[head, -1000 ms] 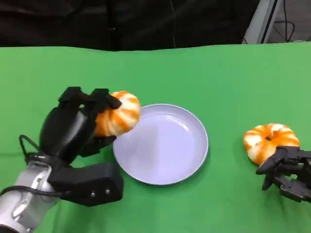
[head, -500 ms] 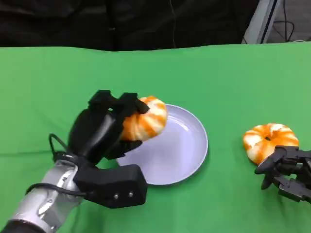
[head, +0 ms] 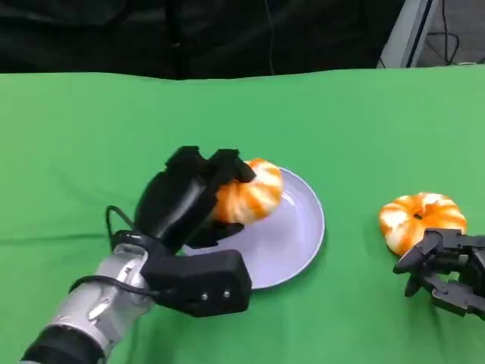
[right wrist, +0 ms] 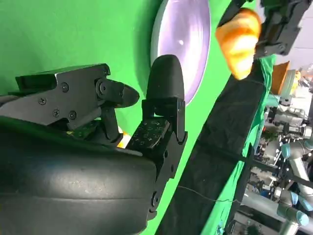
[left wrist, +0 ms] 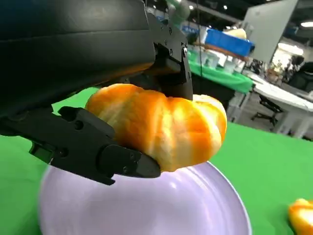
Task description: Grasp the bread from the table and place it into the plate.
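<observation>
Orange-and-white striped bread (head: 248,199) sits pinched in the left hand (head: 189,205), fingers over its top and a thumb beneath, as the left wrist view shows (left wrist: 161,125). Over the last second the hand has carried it sideways from outside the plate (head: 303,227), across the near rim, so that the bread now hangs above the plate's inner floor, off toward the side nearest the hand. It looks clear of the surface, not yet resting on it. My reading is that the carry is nearly finished and lowering and letting go remain.

Beyond the fingertips the pale lilac plate floor lies bare, so there is room to go further in before release. The rim passes under the palm, and a drop here could land the bread close to that edge.

Well apart, on the far side of the plate, a second bread (head: 420,220) lies on the green table (head: 91,136), with the right hand (head: 447,269) just beside it, fingers loosely curled and holding nothing. It has barely shifted.
</observation>
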Robot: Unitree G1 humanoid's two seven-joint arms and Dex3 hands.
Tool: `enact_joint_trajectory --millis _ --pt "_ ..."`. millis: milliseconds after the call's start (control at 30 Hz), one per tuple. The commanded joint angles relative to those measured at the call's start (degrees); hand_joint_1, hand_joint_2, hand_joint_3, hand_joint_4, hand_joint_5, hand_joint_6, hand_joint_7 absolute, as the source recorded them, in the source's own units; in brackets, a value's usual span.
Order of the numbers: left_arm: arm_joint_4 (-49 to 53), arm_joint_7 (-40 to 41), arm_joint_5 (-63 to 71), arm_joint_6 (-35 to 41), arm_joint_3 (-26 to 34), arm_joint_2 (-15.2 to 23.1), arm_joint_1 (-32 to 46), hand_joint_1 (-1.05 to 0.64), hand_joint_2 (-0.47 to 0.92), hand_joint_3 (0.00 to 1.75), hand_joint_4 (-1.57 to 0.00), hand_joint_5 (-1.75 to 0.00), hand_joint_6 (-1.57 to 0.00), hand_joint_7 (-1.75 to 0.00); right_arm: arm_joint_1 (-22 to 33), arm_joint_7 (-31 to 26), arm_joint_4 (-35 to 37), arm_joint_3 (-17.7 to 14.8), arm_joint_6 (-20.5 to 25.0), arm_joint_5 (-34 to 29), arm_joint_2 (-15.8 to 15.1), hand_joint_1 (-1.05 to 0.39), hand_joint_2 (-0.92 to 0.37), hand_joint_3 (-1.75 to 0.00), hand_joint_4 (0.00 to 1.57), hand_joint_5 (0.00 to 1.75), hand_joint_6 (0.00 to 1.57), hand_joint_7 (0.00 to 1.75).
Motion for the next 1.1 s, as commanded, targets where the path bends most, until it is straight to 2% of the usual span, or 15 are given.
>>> enact_joint_trajectory --millis 33,400,1100 --pt "5.34 1.87 -0.11 -2.41 -0.33 -0.78 -2.91 -0.13 0.92 0.51 -0.28 -1.66 -0.34 -1.37 0.51 -0.50 -0.17 -0.14 -0.54 0.34 -0.31 0.06 -0.86 -0.56 0.87 1.36 0.95 0.92" --pt "9.81 2.04 0.40 -2.81 -1.68 -2.54 -5.45 -0.11 0.92 0.42 -0.23 -1.73 -0.33 -1.36 0.55 -1.11 -0.48 0.07 -0.31 0.04 -0.33 0.06 -0.86 -0.56 0.87 1.36 0.95 0.91" --pt "13.37 1.66 0.15 -3.30 -2.83 -3.00 -6.30 -0.13 0.92 0.40 -0.28 -1.64 -0.37 -1.28 0.55 -0.49 -0.59 -0.07 -0.03 0.55 -0.03 0.05 -0.83 -0.61 0.87 1.38 0.96 0.89"
